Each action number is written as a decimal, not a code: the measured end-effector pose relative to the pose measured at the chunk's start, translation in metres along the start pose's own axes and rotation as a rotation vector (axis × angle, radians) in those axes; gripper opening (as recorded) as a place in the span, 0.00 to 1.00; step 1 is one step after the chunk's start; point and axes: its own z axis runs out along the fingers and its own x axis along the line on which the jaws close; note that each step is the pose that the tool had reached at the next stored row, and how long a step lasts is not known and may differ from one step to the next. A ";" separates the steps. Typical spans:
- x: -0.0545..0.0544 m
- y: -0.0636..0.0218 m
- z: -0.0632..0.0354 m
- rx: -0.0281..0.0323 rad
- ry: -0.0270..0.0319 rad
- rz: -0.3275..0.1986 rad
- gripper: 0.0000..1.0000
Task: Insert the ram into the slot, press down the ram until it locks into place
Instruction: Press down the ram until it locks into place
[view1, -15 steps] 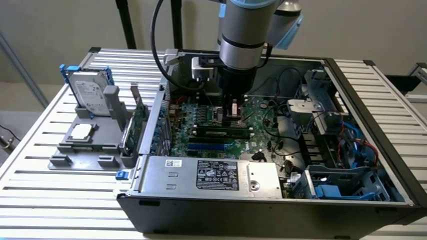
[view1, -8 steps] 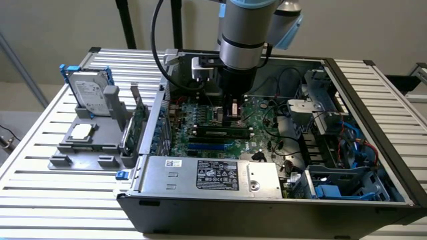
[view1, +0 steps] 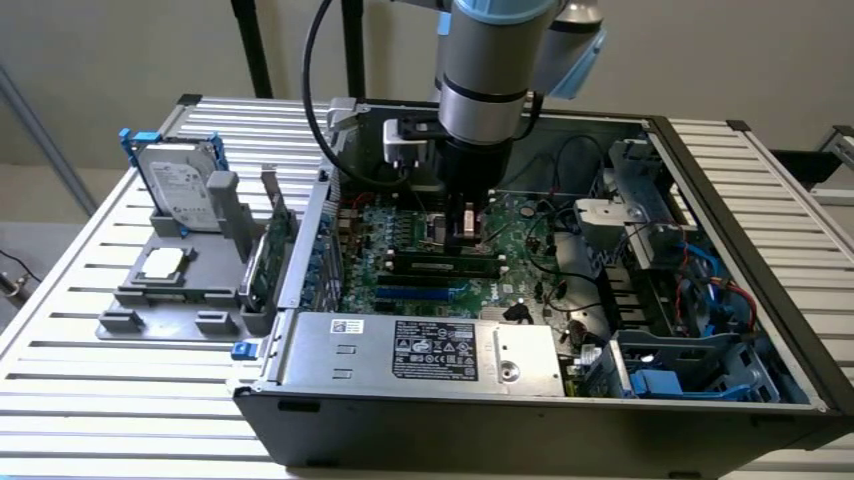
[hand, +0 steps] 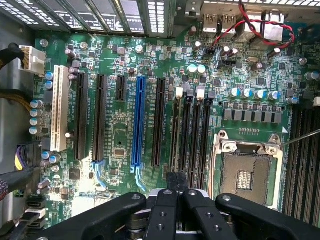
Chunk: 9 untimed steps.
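One ram (view1: 441, 266) is noted in the exterior view. It stands on edge in the slot (view1: 395, 270), among the black memory sockets of the motherboard, with its row of dark chips facing the camera. It looks level along its length, which suggests it is already entered in the slot. Whether the end clips have closed cannot be told.

The open computer case (view1: 534, 410) lies on its side on the slatted worktop (view1: 107, 370), so the board faces up and the arm can reach it from above.

The tool (view1: 469, 228) hangs vertically from the arm, low over the board. It is just beyond the ram towards the back of the case, very near its upper edge. Contact cannot be confirmed.

In the wrist view the tool (hand: 177, 179) is seen clenched. Its two black fingers (hand: 171, 181) are drawn together and nothing is seen gripped between them. Closed fingers would give a blunt end suited to pushing down on a thin edge. This is recorded as a judgement only.

The four parallel memory sockets (hand: 191, 135) run straight away from the fingertips, so the tool is lined up with their length. They lie between the blue connector slot (hand: 138, 125) and the bare CPU socket (hand: 246, 172). Which socket holds the ram cannot be told from the wrist view.

A hard drive (view1: 180, 185) stands in a grey holder on the worktop, well apart from the work.
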 end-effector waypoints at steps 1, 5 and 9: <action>0.000 0.0000 0.0012 0.0000 0.0000 0.000 0.11; -0.001 -0.0001 0.0043 -0.0001 0.0001 -0.001 0.11; -0.002 -0.0003 0.0054 0.0001 -0.0002 0.000 0.11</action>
